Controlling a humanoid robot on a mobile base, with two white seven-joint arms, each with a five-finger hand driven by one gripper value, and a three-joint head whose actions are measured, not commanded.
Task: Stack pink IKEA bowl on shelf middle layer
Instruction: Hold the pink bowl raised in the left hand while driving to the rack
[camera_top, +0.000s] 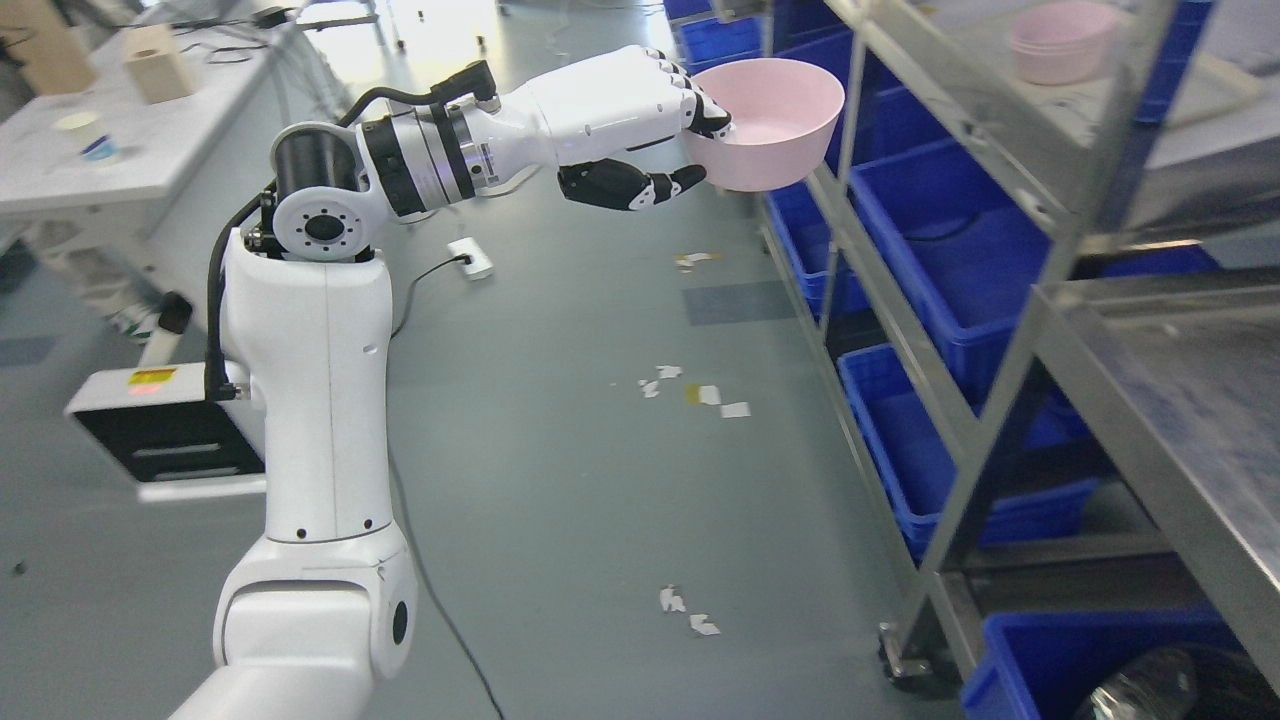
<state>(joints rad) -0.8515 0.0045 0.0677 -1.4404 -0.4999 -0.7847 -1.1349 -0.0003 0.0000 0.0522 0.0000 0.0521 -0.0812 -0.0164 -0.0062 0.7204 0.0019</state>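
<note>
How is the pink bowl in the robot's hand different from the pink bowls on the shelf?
The held bowl is single, gripped at its rim by the left hand in the air beside the shelf; the shelf bowls rest stacked on a shelf surface. The held bowl tilts, showing its inside; the shelf bowls sit level. Both are the same pale pink.

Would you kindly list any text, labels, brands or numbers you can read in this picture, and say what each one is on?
No text is readable.
Yellow and red sticker on the white box beside the left arm: too blurred to read.
Pink bowl held by the left hand: no brand mark shows.
Paper scraps on the floor: no print legible.
</note>
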